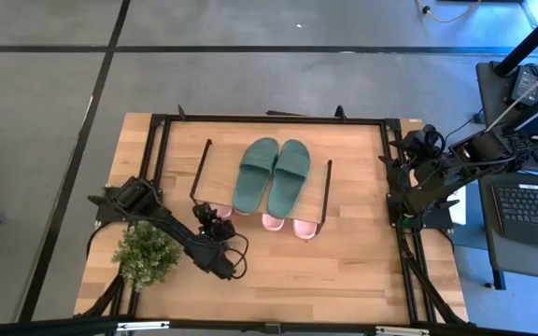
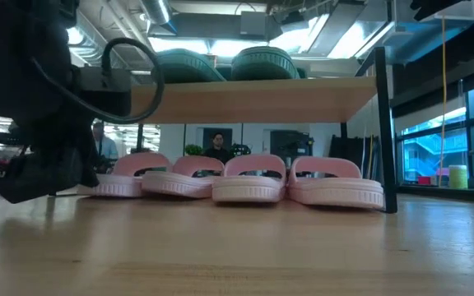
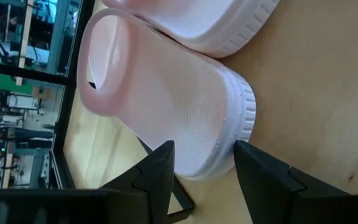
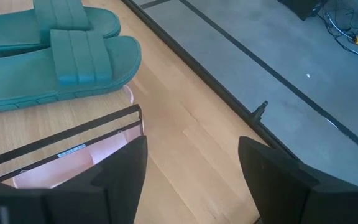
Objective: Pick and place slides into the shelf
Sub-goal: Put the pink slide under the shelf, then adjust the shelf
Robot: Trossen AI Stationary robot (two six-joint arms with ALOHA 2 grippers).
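Two dark green slides lie side by side on the shelf's plank top. Several pink slides stand in a row on the table under it, their near ends poking out. My left gripper is open at the shelf's near left corner. Its fingers stand on either side of the near end of the leftmost pink slide. My right gripper is open and waits at the table's right side. My left gripper comes slanting down from the table's near side at the leftmost pink slide's near end, which lies between the open fingers. The slide rests with its sole on the table. I cannot tell whether the fingers touch it.
A small potted plant stands at the table's near left corner, beside my left arm. Black frame rails run along the table's sides and far edge. A laptop sits off the table to the right. People show in the room behind.
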